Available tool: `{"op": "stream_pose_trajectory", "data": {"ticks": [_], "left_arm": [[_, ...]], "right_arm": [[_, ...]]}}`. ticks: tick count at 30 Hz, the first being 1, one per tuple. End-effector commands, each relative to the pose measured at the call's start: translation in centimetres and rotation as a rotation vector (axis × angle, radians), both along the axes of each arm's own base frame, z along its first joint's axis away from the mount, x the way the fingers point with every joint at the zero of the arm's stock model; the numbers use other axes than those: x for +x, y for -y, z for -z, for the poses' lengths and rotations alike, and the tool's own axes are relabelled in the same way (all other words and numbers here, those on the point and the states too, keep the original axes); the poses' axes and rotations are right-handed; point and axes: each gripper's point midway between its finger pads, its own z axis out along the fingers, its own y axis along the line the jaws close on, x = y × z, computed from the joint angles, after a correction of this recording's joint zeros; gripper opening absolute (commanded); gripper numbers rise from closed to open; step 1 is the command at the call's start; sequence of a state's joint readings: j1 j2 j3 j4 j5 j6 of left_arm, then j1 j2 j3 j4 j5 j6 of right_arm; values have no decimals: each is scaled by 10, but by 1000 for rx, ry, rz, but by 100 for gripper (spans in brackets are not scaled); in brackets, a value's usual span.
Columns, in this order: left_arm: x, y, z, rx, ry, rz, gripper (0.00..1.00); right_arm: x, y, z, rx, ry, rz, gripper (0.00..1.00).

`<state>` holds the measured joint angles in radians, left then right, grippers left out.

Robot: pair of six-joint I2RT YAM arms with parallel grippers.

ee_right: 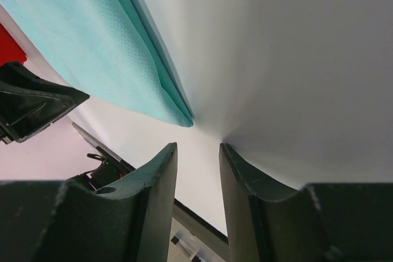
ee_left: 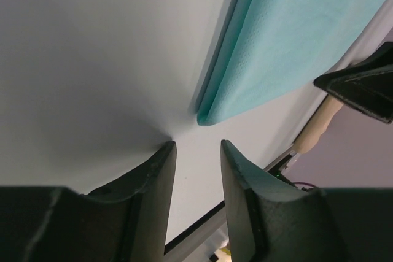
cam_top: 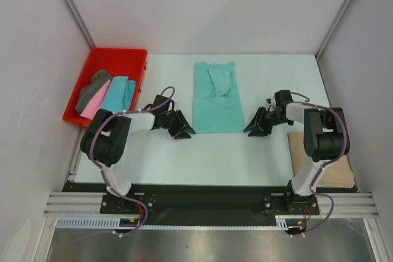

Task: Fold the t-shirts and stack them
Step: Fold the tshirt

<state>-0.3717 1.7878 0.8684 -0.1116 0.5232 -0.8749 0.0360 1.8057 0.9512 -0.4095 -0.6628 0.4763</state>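
At far left, red tray (cam_top: 120, 59) holds 3 t-shirts (cam_top: 115, 93); tan t-shirt (cam_top: 334, 170) lies near right. Left gripper (ee_left: 198, 145) and right gripper (ee_right: 198, 146) flank mint green t-shirt (cam_top: 216, 105), low, part-open, empty.

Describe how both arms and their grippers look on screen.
The left arm and right arm match: white link tubes between bulky black joint housings, each trailed by a purple cable. The left gripper and right gripper each have two matte black, wedge-shaped fingers with smooth inner faces. No markings are visible.
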Motion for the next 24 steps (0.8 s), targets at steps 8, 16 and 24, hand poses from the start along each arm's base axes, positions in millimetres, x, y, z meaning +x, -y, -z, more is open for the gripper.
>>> {"op": "stream_pose_trajectory", "data": {"ticks": [8,16,24], "left_arm": [[15,-17,31,157,-121,-187,50],[3,-14,47,220,-212,-160,47],[-4,-24,57,300,-248,-162,41]], "right_arm": [[1,-3,-2,6,27,-7,38],[2,-3,-2,8,24,-5,38],[1,-2,0,-1,18,3,38]]}}
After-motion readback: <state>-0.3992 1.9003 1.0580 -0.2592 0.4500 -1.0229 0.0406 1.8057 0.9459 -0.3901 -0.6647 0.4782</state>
